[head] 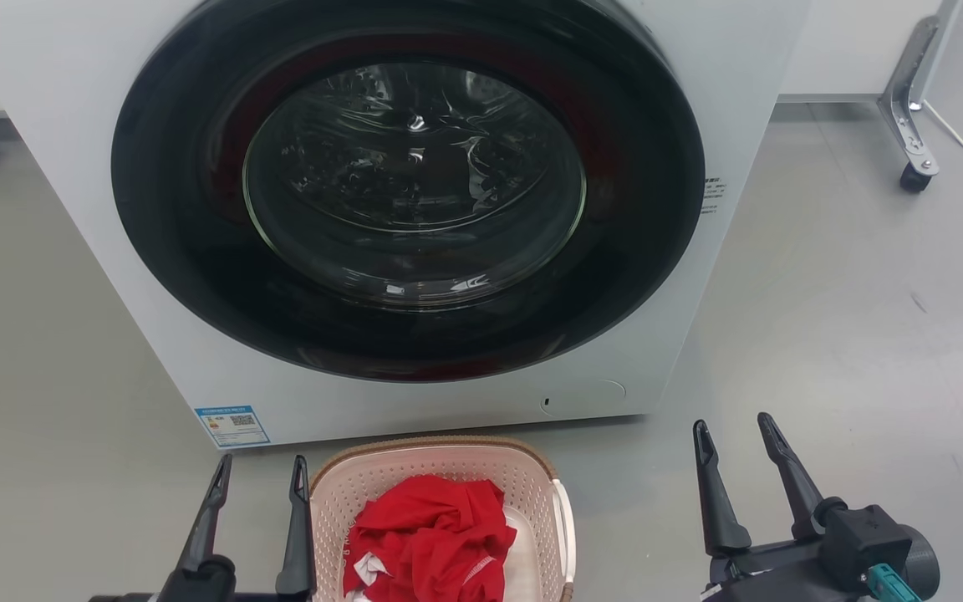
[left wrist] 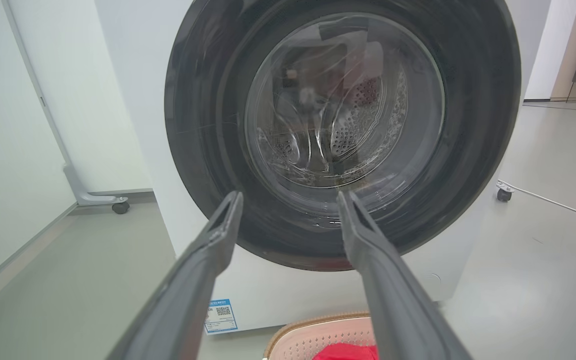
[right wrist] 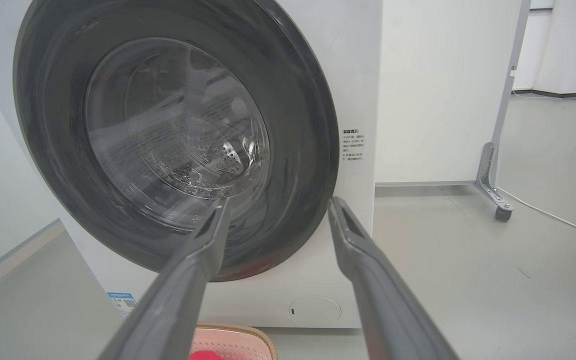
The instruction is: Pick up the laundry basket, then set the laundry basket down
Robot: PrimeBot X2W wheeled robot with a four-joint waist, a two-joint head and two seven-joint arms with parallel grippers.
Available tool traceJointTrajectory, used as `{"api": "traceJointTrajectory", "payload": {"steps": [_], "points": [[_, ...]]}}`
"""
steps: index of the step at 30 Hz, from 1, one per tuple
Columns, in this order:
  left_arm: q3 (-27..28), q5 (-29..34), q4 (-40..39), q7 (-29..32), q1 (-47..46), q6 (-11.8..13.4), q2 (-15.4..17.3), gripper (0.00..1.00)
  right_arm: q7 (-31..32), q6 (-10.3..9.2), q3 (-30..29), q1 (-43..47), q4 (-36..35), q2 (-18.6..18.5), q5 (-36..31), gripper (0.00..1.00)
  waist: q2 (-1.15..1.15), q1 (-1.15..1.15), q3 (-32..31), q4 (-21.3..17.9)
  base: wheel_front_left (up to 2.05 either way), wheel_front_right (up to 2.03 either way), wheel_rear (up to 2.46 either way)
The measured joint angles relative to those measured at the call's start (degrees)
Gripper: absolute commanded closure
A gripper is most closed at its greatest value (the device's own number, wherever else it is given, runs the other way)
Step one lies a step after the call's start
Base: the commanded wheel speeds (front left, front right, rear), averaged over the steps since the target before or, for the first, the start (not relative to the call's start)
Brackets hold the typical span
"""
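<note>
Well, the laundry basket (head: 448, 466) sits on the grey floor (head: 824, 334) right in front of the washer (head: 97, 209), just below its round dark door (head: 406, 184) and close to the white front panel. A crumpled red garment (head: 431, 535) with a bit of white showing lies inside it, and one white handle (head: 566, 518) shows on the side toward the washer's right corner.

The left hand (head: 262, 460) hangs low in front of the washer's lower left part, near the blue label (head: 231, 425). Its two fingers are spread apart with nothing between them. The nearer finger is just beside the basket's rim, and I cannot tell if it touches.

The right hand (head: 733, 421) is out past the washer's front right corner, well apart from the basket. Its fingers are parted too and it is empty.

A wheeled metal stand foot (head: 912, 125) stands on the floor beyond the washer's right side.
</note>
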Motion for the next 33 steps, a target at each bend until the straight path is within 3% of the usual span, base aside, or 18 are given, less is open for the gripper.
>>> {"api": "traceJointTrajectory", "payload": {"steps": [19, 33], "points": [[0.0, 0.0, -1.0, 0.0, 0.1, -0.5, -0.6, 0.00, 0.0, 1.03, -2.0, 0.7, -1.2, 0.4, 0.1, 0.00, 0.00, 0.00, 5.2, 0.3, 0.00, 0.00, 0.00], [-0.6, 0.0, 5.5, 0.0, -13.1, -2.0, -1.3, 0.00, -0.1, 3.12, -3.0, -10.6, 2.8, -0.2, -0.5, 0.00, 0.00, 0.01, 15.6, 1.1, 0.00, 0.00, 0.00]]}}
